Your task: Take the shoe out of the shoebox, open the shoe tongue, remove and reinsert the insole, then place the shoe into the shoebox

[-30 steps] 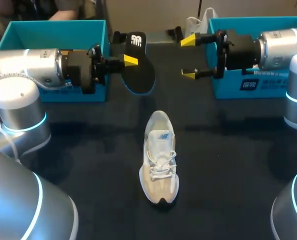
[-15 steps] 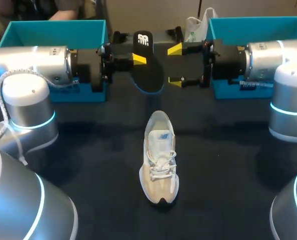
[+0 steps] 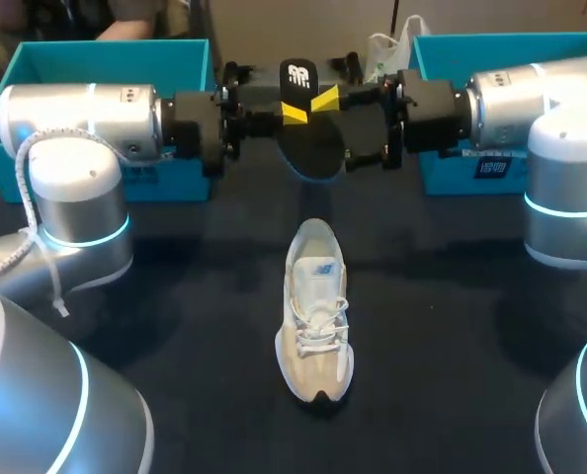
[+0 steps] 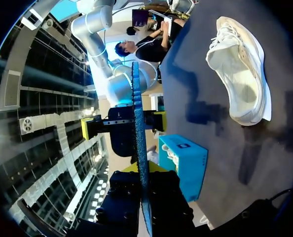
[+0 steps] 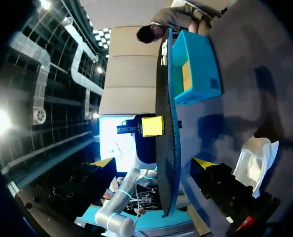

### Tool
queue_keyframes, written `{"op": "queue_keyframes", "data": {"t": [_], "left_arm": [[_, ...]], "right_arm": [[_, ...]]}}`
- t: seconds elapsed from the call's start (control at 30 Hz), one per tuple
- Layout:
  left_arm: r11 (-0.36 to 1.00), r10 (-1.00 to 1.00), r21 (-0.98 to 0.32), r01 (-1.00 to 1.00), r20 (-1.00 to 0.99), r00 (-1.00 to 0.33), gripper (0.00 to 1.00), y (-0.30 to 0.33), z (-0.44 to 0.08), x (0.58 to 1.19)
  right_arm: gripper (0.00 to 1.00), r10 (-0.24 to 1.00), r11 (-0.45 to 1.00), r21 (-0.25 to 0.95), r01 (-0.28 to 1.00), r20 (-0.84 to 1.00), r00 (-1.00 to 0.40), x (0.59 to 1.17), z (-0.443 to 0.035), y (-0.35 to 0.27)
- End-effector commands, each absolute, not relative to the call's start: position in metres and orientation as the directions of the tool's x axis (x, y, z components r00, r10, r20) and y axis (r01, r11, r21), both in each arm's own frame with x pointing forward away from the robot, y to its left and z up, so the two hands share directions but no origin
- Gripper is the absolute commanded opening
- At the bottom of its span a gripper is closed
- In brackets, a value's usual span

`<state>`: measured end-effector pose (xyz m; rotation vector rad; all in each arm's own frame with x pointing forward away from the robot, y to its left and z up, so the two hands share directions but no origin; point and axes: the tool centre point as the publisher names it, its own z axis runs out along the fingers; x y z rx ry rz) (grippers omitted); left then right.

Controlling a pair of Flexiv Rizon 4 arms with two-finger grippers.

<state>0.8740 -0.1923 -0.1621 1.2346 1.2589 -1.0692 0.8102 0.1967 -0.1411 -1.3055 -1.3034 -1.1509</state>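
A black insole (image 3: 310, 138) with a blue edge hangs over the table's far middle, and my left gripper (image 3: 292, 116) is shut on its side. In the left wrist view the insole (image 4: 138, 133) stands edge-on, rising from that gripper (image 4: 142, 190). My right gripper (image 3: 339, 128) is open, one finger on each side of the insole without touching it. In the right wrist view the insole (image 5: 166, 123) runs between that gripper's (image 5: 153, 165) spread yellow tips. The white shoe (image 3: 316, 311) lies on the dark table in the middle, toe toward me, also seen as a shoe (image 4: 240, 74) beyond the insole.
A blue shoebox (image 3: 106, 59) stands at the back left behind my left arm. A second blue box (image 3: 511, 49) stands at the back right behind my right arm. A white bag (image 3: 384, 47) sits at the far edge.
Both arms have moved toward the middle. The insole went right with my left gripper, and my open right gripper has slid left until its fingers straddle the insole.
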Motion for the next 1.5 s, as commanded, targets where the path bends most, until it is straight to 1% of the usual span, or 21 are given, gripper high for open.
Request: {"op": "queue_keyframes", "data": {"t": [0.03,0.13,0.23,0.27,0.3,0.33,0.5,0.53,0.83,0.97,1.13,1.2,1.33,1.43,1.5], "left_arm": [[0.066,0.081,0.064,0.996,-0.995,0.058,0.0,-0.193,-0.161,0.878],[0.056,0.076,0.064,0.996,-0.995,0.06,0.0,-0.193,-0.16,0.879],[0.045,0.082,0.069,0.997,-0.994,0.066,0.0,-0.192,-0.16,0.877],[0.043,0.087,0.076,0.996,-0.994,0.072,0.0,-0.192,-0.16,0.876],[0.041,0.089,0.079,0.996,-0.993,0.075,0.0,-0.192,-0.16,0.875],[0.039,0.09,0.081,0.996,-0.993,0.077,0.0,-0.191,-0.16,0.874],[0.031,0.094,0.086,0.996,-0.992,0.082,0.0,-0.19,-0.161,0.872],[0.03,0.094,0.086,0.996,-0.992,0.083,0.0,-0.19,-0.162,0.872],[0.019,0.093,0.097,0.995,-0.991,0.095,0.0,-0.191,-0.163,0.868],[0.013,0.091,0.102,0.995,-0.991,0.1,0.0,-0.193,-0.162,0.866],[0.016,0.091,0.105,0.994,-0.99,0.103,0.0,-0.195,-0.161,0.867],[0.017,0.093,0.105,0.994,-0.99,0.103,0.0,-0.195,-0.161,0.867],[0.018,0.097,0.108,0.994,-0.99,0.106,0.0,-0.196,-0.161,0.868],[0.017,0.096,0.108,0.994,-0.99,0.106,0.0,-0.196,-0.161,0.867],[0.014,0.095,0.108,0.994,-0.99,0.106,0.0,-0.197,-0.162,0.867]], "right_arm": [[1.0,0.125,-0.021,0.002,1.0,0.992,0.0,0.805,-0.147,0.2],[1.0,0.121,-0.025,0.004,1.0,0.993,-0.001,0.803,-0.151,0.202],[0.69,0.121,-0.021,-0.001,1.0,0.993,0.004,0.803,-0.154,0.203],[0.62,0.123,-0.021,-0.008,1.0,0.992,0.01,0.804,-0.155,0.203],[0.6,0.128,-0.02,-0.011,1.0,0.992,0.014,0.804,-0.155,0.203],[0.46,0.131,-0.017,-0.009,1.0,0.991,0.011,0.805,-0.155,0.202],[0.41,0.148,-0.003,-0.005,1.0,0.989,0.005,0.811,-0.153,0.2],[0.39,0.152,0.004,-0.003,1.0,0.988,0.003,0.812,-0.152,0.2],[0.36,0.158,0.024,-0.005,1.0,0.987,0.001,0.815,-0.152,0.201],[0.3,0.161,0.027,-0.008,1.0,0.987,0.004,0.815,-0.152,0.202],[0.18,0.16,0.027,-0.009,1.0,0.987,0.005,0.813,-0.153,0.201],[0.18,0.16,0.024,-0.01,1.0,0.987,0.006,0.812,-0.154,0.2],[0.15,0.158,0.02,-0.012,1.0,0.987,0.008,0.811,-0.155,0.199],[0.15,0.158,0.021,-0.012,1.0,0.987,0.009,0.811,-0.156,0.198],[0.13,0.157,0.022,-0.013,1.0,0.988,0.01,0.812,-0.156,0.198]]}}
